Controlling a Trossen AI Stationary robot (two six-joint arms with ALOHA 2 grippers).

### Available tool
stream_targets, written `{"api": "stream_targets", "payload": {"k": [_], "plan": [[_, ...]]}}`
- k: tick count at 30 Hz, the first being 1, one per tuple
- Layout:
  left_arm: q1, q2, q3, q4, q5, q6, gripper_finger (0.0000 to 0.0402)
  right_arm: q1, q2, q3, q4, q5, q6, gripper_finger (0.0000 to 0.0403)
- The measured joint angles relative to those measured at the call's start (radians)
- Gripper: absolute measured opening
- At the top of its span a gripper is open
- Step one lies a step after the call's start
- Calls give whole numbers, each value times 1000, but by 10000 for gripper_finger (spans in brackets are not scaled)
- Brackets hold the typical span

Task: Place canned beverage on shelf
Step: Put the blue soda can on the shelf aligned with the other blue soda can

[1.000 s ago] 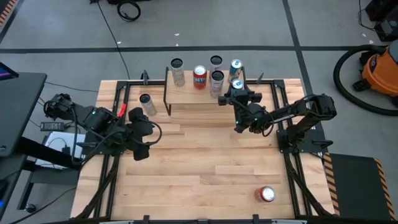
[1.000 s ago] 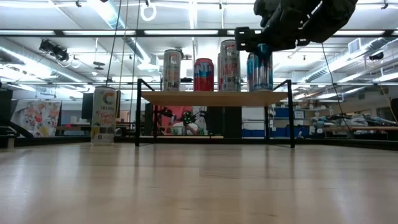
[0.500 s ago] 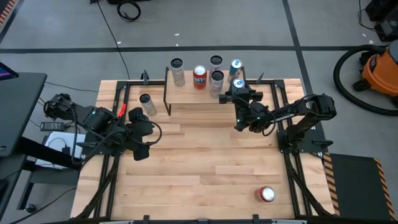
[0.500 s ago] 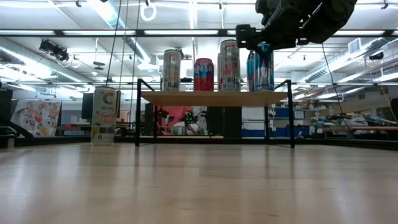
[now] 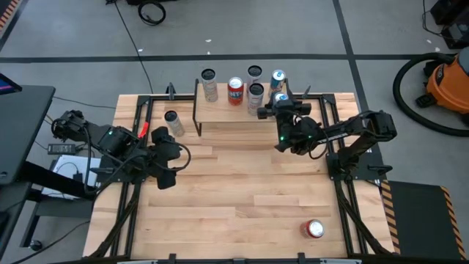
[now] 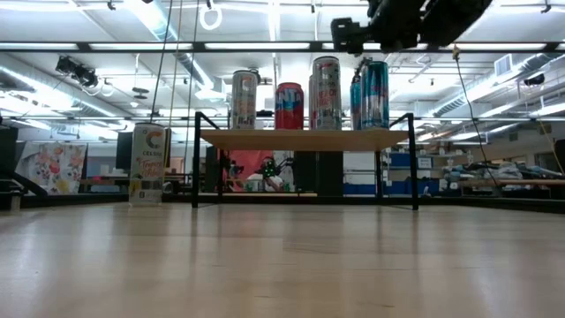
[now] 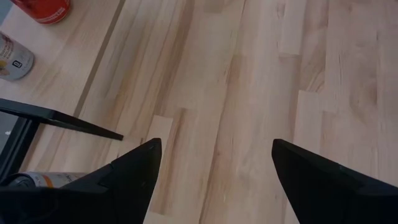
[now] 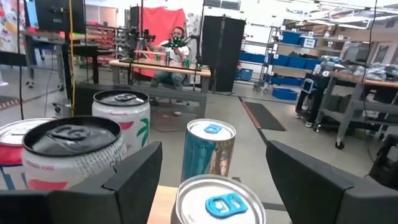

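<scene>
Hovering above the right end of the shelf [image 5: 234, 111], the right gripper [image 5: 281, 105] hangs with its fingers [image 8: 134, 177] spread and nothing between them, directly over a blue can [image 8: 218, 203] standing upright on the shelf board beside a second blue can [image 8: 209, 149]. Further cans stand along the board — a red one [image 6: 289, 106], a tall silver one [image 6: 244, 100], another silver-and-pink one [image 6: 326, 93] — while a pale can [image 5: 174, 122] stands on the table [image 5: 242, 198] left of the shelf and a red can [image 5: 314, 229] stands near the front right corner. The left gripper [image 5: 165, 178] waits well above the table's left side, fingers [image 7: 134, 168] apart and empty.
</scene>
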Motion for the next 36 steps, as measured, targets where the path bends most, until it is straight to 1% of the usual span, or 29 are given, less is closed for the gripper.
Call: {"api": "stream_targets", "payload": {"k": [3, 6, 11, 15, 17, 19, 21, 25, 29, 33, 36], "plan": [[0, 0, 0, 0, 0, 3, 316, 16, 0, 34, -1, 17, -92, 297], [0, 0, 0, 0, 0, 3, 316, 37, -10, 59, -3, 1, -132, 297], [0, 0, 0, -3, 0, 3, 316, 67, -63, 82, -8, 0, -161, 297], [0, 0, 0, -4, 0, 3, 316, 97, -121, 83, -18, 51, -168, 290], [0, 0, 0, -5, 0, 3, 316, 126, -153, 77, -50, 56, -151, 280], [0, 0, 0, -6, 0, 3, 316, 162, -177, 76, -64, 56, -149, 263], [0, 0, 0, -10, 0, 3, 316, 196, -196, 75, -66, 57, -148, 236], [0, 0, 0, -17, 0, 3, 316, 253, -212, 71, -105, 56, -150, 167], [0, 0, 0, -19, 0, 13, 316, 284, -212, 40, -112, 57, -148, 98], [0, 0, 0, -19, 1, 23, 316, 302, -212, 16, -109, 57, -148, 53], [0, 0, 0, -19, 25, 23, 316, 302, -212, -3, -107, 57, -138, 22]]}}
